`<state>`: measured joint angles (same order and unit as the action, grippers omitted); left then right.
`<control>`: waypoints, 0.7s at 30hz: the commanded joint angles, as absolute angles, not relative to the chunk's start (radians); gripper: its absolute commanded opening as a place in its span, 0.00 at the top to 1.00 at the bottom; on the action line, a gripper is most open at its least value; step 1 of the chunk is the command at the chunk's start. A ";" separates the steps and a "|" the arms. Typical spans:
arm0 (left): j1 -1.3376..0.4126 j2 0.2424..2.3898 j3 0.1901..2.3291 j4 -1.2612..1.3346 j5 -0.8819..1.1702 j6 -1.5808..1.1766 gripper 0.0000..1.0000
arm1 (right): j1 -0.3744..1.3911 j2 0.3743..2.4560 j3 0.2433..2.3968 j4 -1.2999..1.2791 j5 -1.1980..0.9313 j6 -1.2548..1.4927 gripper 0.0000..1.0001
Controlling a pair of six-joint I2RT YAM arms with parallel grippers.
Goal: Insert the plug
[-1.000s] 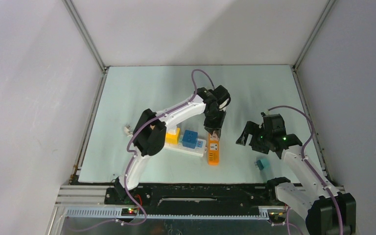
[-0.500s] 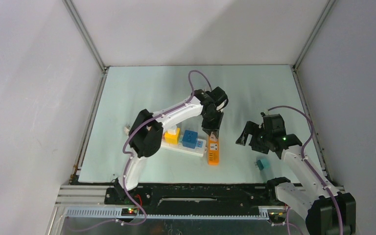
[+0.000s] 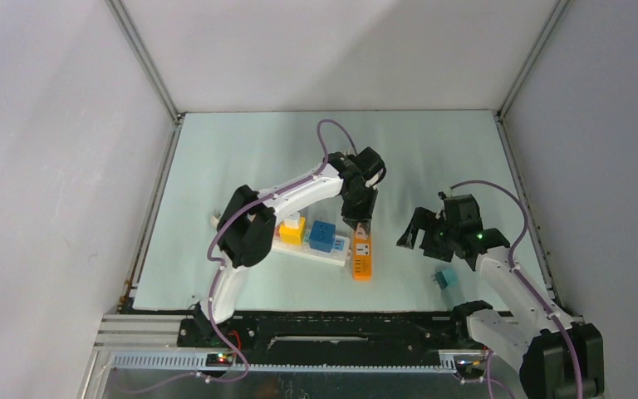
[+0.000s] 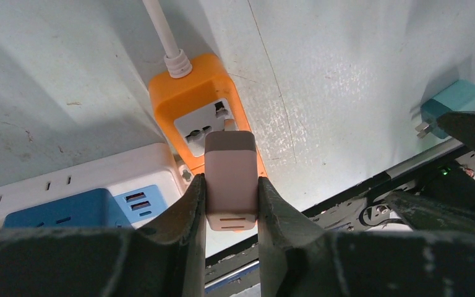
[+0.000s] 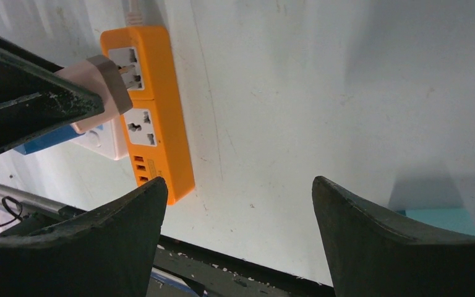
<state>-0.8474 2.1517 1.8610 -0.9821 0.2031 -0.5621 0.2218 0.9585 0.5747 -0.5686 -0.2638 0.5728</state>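
Observation:
My left gripper (image 3: 360,223) (image 4: 230,184) is shut on a pale pink plug (image 4: 229,167). It holds the plug tilted over the far socket of the orange power strip (image 3: 362,258) (image 4: 188,99). In the right wrist view the plug (image 5: 102,93) has its prongs at that socket of the orange strip (image 5: 161,145); I cannot tell how deep they sit. My right gripper (image 3: 419,237) (image 5: 238,192) is open and empty, to the right of the strip and above the table.
A white power strip (image 3: 324,254) (image 4: 86,176) lies left of the orange one, carrying a yellow adapter (image 3: 292,230) and a blue adapter (image 3: 322,236) (image 4: 55,213). A teal plug (image 3: 445,278) (image 4: 453,104) lies loose at the front right. The black front rail (image 3: 341,326) runs along the near edge.
My left wrist has shifted slightly left and back with the plug still held over the orange strip. My right gripper has edged a little to the left.

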 commanded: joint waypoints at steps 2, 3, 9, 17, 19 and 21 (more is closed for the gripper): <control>-0.838 2.184 1.907 -0.985 0.120 -0.595 1.00 | 0.240 0.981 0.565 -0.490 -0.339 0.547 0.12; -0.838 2.187 1.913 -0.988 0.106 -0.600 1.00 | 0.243 0.984 0.563 -0.480 -0.352 0.544 0.12; -0.843 2.220 1.977 -1.051 0.012 -0.628 1.00 | 0.242 1.013 0.560 -0.436 -0.409 0.545 0.12; -0.854 2.290 2.051 -1.107 -0.044 -0.661 1.00 | 0.243 1.042 0.560 -0.430 -0.418 0.544 0.12; -0.855 2.312 2.071 -1.111 -0.034 -0.663 1.00 | 0.243 1.042 0.560 -0.430 -0.419 0.546 0.12; -0.855 2.326 2.075 -1.097 -0.019 -0.669 1.00 | 0.242 1.044 0.560 -0.430 -0.419 0.545 0.12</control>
